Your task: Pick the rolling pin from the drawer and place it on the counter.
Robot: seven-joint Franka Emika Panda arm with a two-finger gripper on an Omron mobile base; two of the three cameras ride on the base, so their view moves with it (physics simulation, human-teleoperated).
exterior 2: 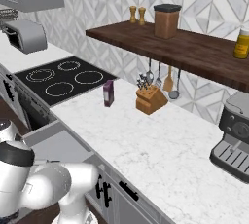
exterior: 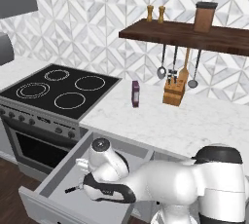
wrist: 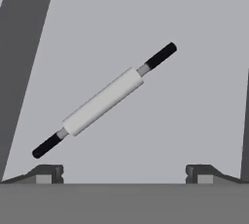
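Hand [wrist: 124,174] spread wide, pinching nothing, poised over rolling pin [wrist: 104,100] inside open drawer [exterior: 58,177]. Fingertips [wrist: 48,173] apart at bottom of hand view, pin clear of both. Pin flat on drawer floor, lying diagonal, dark handles at both ends, bare grey floor all round it. Drawer walls well apart from pin; dark handle tip [exterior: 71,189] peeks out beside arm in left base view. Worktop [exterior 2: 160,155] open between purple carton [exterior 2: 108,93] and knife block [exterior 2: 150,99]; cooktop [exterior: 61,89] just left.
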